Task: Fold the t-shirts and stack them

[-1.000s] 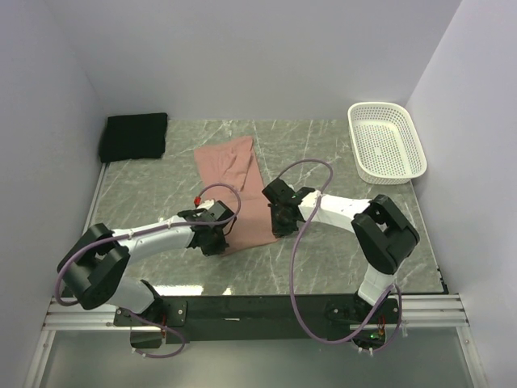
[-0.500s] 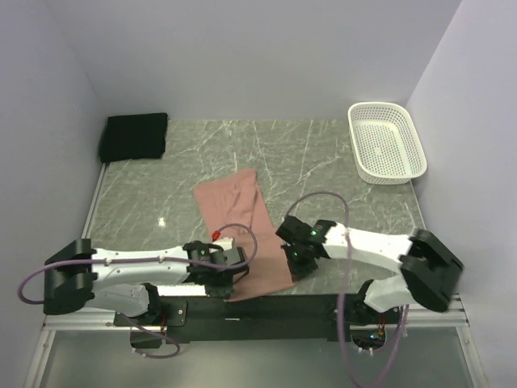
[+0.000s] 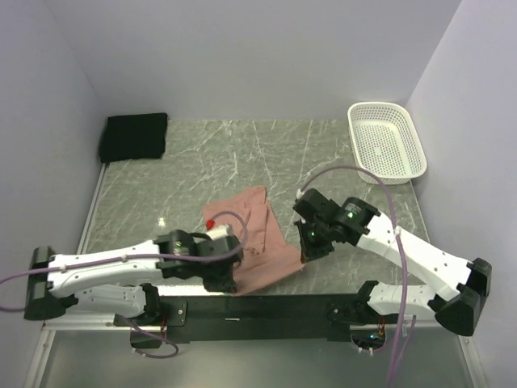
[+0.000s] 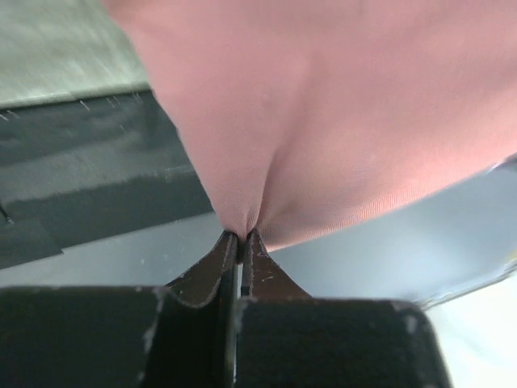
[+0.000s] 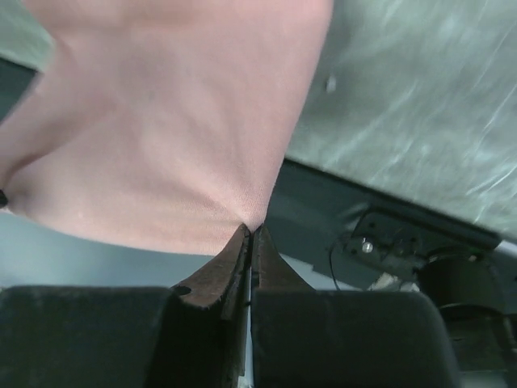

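Pale walls close in a grey marbled worktop (image 3: 323,153). The black shirt (image 3: 134,136) sits folded in its far left corner, and the basket (image 3: 386,141) stands in the far right corner. The pink shirt (image 3: 257,242) is at the middle of the near edge, between my two arms. It is narrow and rumpled, with its far end resting on the worktop and its near end raised where I hold it.

My left jaws are pressed fully together on a pinch of pink cloth. From the left wrist the shirt (image 4: 339,105) fans up and away from the tips, with the dark frame along the near edge below it. My right jaws are closed just as tight on another pinch. There the shirt (image 5: 161,121) spreads from the tips over the worktop and the near frame. So I have the near end by both sides, off the surface.

I judge this to be the folding step on the pink shirt, with the near end gripped and up, ready to be laid over the part that rests. The next move calls for both arms to travel together toward the far edge. They should hold the cloth taut between them so it neither sags nor twists. Then I lower the held end squarely onto the resting part, and only after that part the jaws. Stacking it with the black shirt in the far left corner is not yet begun.
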`<state>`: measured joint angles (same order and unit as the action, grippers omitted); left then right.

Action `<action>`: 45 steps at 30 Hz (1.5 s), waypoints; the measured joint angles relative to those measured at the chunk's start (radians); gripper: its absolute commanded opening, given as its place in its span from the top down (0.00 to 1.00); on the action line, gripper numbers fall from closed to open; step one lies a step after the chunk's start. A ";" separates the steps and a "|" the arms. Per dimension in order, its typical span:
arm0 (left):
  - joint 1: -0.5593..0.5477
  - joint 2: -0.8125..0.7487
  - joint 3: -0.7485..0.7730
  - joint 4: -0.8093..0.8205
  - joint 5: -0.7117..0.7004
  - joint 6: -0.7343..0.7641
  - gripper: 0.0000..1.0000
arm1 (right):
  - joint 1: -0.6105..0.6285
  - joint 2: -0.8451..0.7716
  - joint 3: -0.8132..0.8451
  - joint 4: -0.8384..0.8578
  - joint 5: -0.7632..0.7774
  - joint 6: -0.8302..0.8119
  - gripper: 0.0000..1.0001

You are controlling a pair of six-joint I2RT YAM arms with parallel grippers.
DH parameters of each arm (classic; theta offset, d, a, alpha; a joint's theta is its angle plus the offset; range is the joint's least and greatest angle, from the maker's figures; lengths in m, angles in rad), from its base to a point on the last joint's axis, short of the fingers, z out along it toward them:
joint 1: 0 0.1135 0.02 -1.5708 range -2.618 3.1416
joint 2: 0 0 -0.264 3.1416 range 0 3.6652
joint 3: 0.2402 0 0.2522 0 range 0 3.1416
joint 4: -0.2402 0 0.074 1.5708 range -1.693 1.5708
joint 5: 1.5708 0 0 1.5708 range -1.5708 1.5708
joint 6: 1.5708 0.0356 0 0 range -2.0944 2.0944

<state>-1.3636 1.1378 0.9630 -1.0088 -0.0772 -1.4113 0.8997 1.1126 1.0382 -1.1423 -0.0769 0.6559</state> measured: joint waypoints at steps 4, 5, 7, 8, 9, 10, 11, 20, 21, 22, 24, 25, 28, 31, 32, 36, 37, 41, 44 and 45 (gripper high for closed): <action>0.192 -0.123 0.000 -0.004 0.007 0.067 0.99 | -0.051 0.098 0.148 -0.027 0.025 -0.060 1.00; 0.230 -0.146 0.000 -0.003 0.007 0.080 0.99 | -0.066 0.127 0.190 -0.037 0.031 -0.077 1.00; 0.313 -0.187 0.000 0.000 0.014 0.122 0.99 | -0.087 0.188 0.278 -0.050 0.034 -0.109 1.00; 0.342 -0.194 0.000 0.000 0.018 0.143 0.99 | -0.096 0.212 0.313 -0.050 0.035 -0.124 1.00; 0.374 -0.195 0.001 0.000 0.022 0.167 0.99 | -0.108 0.242 0.352 -0.048 0.034 -0.141 1.00; 0.414 -0.189 0.002 0.002 0.031 0.195 0.99 | -0.121 0.271 0.391 -0.052 0.033 -0.158 1.00; 0.439 -0.181 0.002 0.006 0.033 0.214 0.99 | -0.134 0.294 0.423 -0.051 0.031 -0.172 1.00; 0.780 -0.084 0.002 0.135 0.146 0.430 0.99 | -0.222 0.532 0.669 -0.040 0.007 -0.282 1.00; 0.810 -0.069 0.002 0.148 0.159 0.450 0.99 | -0.229 0.563 0.692 -0.037 0.005 -0.291 1.00; 0.840 -0.051 0.002 0.164 0.170 0.470 0.99 | -0.235 0.594 0.713 -0.032 0.004 -0.301 1.00; 0.893 -0.016 0.002 0.194 0.190 0.504 0.99 | -0.245 0.654 0.756 -0.025 0.004 -0.316 1.00; 0.913 -0.002 0.002 0.206 0.196 0.517 0.99 | -0.250 0.687 0.780 -0.017 0.004 -0.325 1.00; 0.972 0.056 0.000 0.256 0.218 0.555 0.99 | -0.269 0.776 0.843 0.009 -0.001 -0.347 1.00; 1.011 0.115 -0.006 0.306 0.226 0.581 0.99 | -0.286 0.846 0.886 0.040 -0.011 -0.364 1.00; 1.023 0.135 -0.012 0.326 0.228 0.590 0.99 | -0.291 0.874 0.899 0.052 -0.019 -0.369 1.00; 1.065 0.220 -0.036 0.397 0.237 0.611 0.99 | -0.309 0.947 0.907 0.100 -0.042 -0.375 1.00; 1.073 0.242 -0.040 0.412 0.238 0.614 0.99 | -0.311 0.966 0.907 0.113 -0.047 -0.375 1.00; 1.091 0.317 -0.056 0.462 0.235 0.614 0.93 | -0.317 1.030 0.903 0.172 -0.062 -0.375 0.89; 1.093 0.336 -0.060 0.480 0.216 0.614 0.74 | -0.319 1.039 0.886 0.215 -0.068 -0.371 0.76; 1.094 0.339 -0.060 0.483 0.206 0.616 0.68 | -0.320 1.039 0.885 0.222 -0.067 -0.370 0.73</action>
<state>-0.2695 1.4769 0.9028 -0.5259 0.1291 -0.7948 0.5797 2.1517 1.9228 -0.9203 -0.1440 0.2863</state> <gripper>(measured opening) 0.223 0.205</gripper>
